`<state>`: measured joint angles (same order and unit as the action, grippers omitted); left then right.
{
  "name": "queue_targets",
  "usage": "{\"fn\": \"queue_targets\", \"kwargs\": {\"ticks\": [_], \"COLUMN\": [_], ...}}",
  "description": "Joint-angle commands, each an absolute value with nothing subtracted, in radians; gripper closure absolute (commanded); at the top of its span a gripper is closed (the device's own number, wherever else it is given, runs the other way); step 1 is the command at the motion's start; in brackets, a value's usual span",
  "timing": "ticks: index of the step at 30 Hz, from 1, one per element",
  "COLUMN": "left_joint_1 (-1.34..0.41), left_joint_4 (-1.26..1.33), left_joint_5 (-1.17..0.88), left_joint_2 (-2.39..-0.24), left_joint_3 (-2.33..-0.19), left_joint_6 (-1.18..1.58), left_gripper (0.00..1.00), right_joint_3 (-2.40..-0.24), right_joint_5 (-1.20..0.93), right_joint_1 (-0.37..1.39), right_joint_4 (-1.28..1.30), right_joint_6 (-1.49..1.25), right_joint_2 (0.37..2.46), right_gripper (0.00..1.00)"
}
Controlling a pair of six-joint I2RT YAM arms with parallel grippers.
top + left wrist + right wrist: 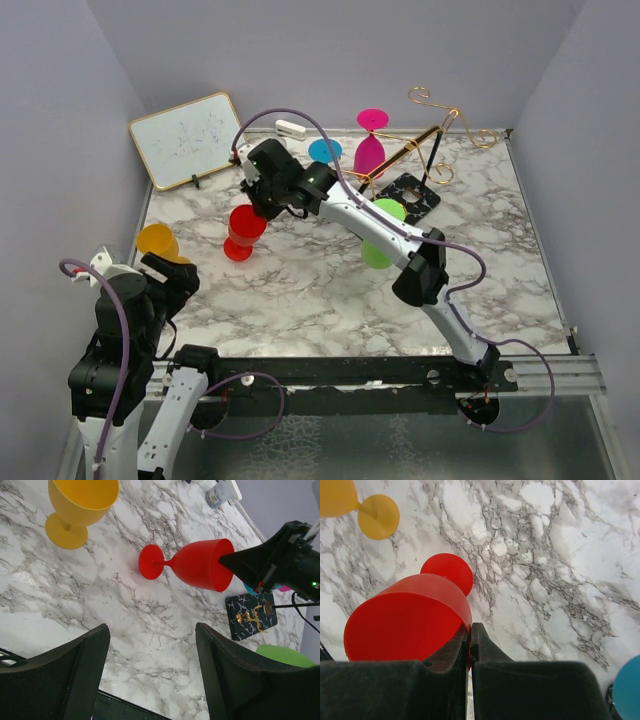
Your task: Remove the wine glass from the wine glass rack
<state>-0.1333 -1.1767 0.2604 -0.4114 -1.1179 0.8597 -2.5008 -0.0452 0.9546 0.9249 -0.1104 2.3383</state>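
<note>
My right gripper (pixel 470 627) is shut on the rim of a red wine glass (pixel 405 617), one finger inside the bowl and one outside. From above, this gripper (pixel 262 205) holds the red wine glass (pixel 243 232) over the marble table's left middle, well clear of the wine glass rack (pixel 432 128). The glass (pixel 197 565) leans, foot low; whether the foot touches the table I cannot tell. The gold wire rack stands at the back right on its black base (pixel 412 192), with a pink glass (pixel 371 143) hanging upside down. My left gripper (pixel 152 640) is open and empty at the near left.
A yellow glass (pixel 158 240) stands near my left gripper (pixel 180 275). A blue glass (pixel 324 150) sits at the back, and a green one (pixel 383 235) is partly behind the right arm. A whiteboard (pixel 187 140) leans against the back left wall.
</note>
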Motion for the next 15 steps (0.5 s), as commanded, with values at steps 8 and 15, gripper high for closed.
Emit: {"fn": "queue_targets", "kwargs": {"ticks": [8,15], "left_joint_1": [-0.133,-0.133], "left_joint_4": [-1.167,-1.163], "left_joint_5": [0.226,0.215], "left_joint_2": [-0.384,-0.378], "left_joint_3": [-1.089,-1.071], "left_joint_6": [0.842,0.844], "left_gripper": [0.29,0.29], "right_joint_3": [-2.576,-2.566], "right_joint_5": [-0.078,-0.089], "right_joint_1": [1.013,1.034], "right_joint_4": [0.878,0.835], "right_joint_6": [-0.119,-0.118], "right_joint_2": [2.455,2.458], "right_gripper": [0.99,0.85]}}
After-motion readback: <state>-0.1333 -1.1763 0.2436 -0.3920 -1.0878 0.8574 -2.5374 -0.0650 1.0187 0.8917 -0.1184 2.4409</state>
